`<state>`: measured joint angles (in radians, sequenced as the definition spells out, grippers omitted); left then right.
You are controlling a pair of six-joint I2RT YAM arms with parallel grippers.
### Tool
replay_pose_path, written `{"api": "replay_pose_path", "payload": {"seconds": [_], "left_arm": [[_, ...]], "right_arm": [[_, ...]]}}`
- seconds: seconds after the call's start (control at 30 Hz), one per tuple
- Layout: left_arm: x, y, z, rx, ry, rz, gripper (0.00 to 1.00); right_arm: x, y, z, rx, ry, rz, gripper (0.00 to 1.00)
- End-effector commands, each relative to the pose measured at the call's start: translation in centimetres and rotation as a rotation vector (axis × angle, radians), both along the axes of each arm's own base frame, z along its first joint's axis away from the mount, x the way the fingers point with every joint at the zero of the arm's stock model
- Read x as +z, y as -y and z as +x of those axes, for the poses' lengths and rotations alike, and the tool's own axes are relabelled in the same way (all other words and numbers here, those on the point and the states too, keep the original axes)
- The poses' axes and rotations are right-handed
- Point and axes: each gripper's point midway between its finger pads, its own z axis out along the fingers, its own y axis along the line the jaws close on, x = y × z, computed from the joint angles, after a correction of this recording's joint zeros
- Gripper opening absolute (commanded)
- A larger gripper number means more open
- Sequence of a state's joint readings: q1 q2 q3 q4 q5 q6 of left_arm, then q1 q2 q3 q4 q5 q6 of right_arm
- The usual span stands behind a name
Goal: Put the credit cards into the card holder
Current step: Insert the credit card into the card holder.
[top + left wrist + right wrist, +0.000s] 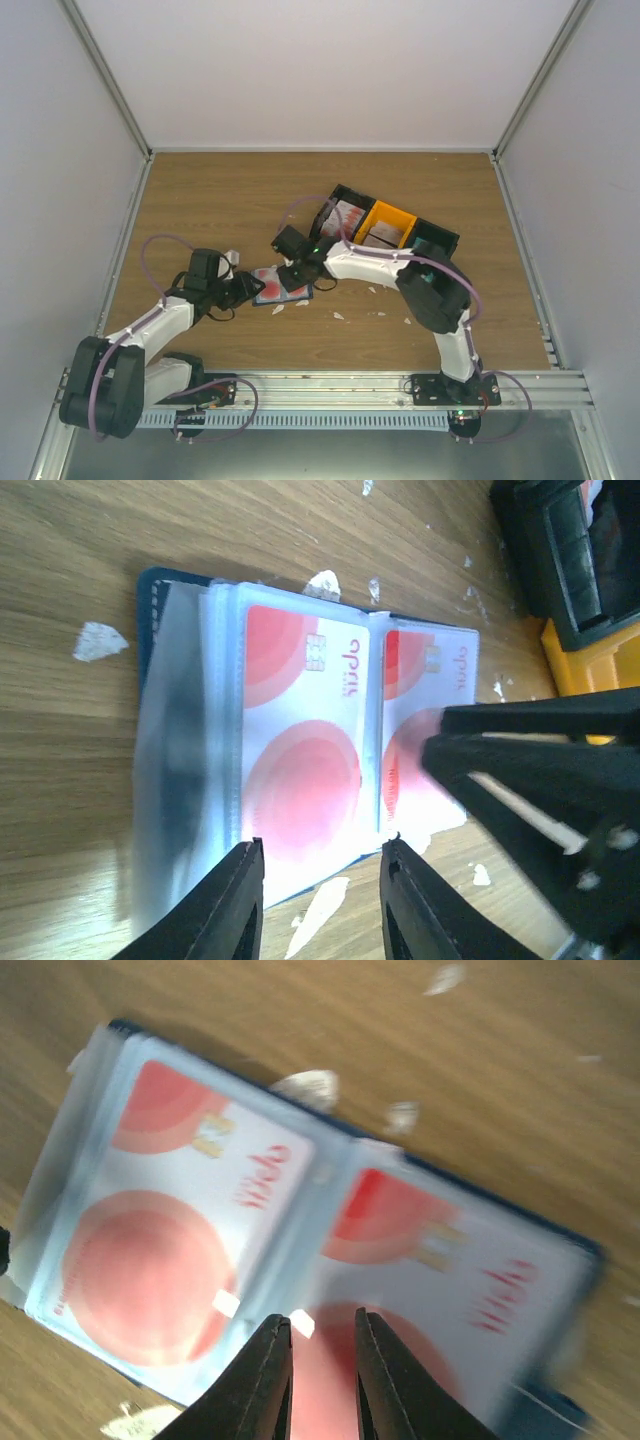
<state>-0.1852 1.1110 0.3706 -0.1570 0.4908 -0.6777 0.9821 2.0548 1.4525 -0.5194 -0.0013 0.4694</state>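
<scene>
The card holder [272, 295] lies open on the wooden table, its clear sleeves [180, 760] fanned out. Two red-and-white credit cards sit in its sleeves, a left one [305, 740] and a right one [420, 680]. My left gripper [320, 845] hovers at the holder's near edge, open, with nothing pinched between its fingers. My right gripper [322, 1322] hangs low over the right-hand card [450, 1260], its jaws slightly open and empty. In the top view the left gripper [245, 288] and the right gripper [298, 275] meet over the holder from opposite sides.
Black and orange tray boxes [390, 225] stand behind the right arm, close to the holder. Torn white scraps [338, 315] are scattered on the wood around it, one by the holder's corner [98, 640]. Grey walls enclose the table.
</scene>
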Motion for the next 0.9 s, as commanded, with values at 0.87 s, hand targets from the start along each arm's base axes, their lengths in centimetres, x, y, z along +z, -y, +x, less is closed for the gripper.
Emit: {"api": "replay_pose_path", "payload": {"seconds": [0.87], "left_arm": [[0.0, 0.0, 2.5, 0.002, 0.041, 0.029, 0.35]], "right_arm": [[-1.5, -0.4, -0.6, 0.114, 0.005, -0.072, 0.34]]}}
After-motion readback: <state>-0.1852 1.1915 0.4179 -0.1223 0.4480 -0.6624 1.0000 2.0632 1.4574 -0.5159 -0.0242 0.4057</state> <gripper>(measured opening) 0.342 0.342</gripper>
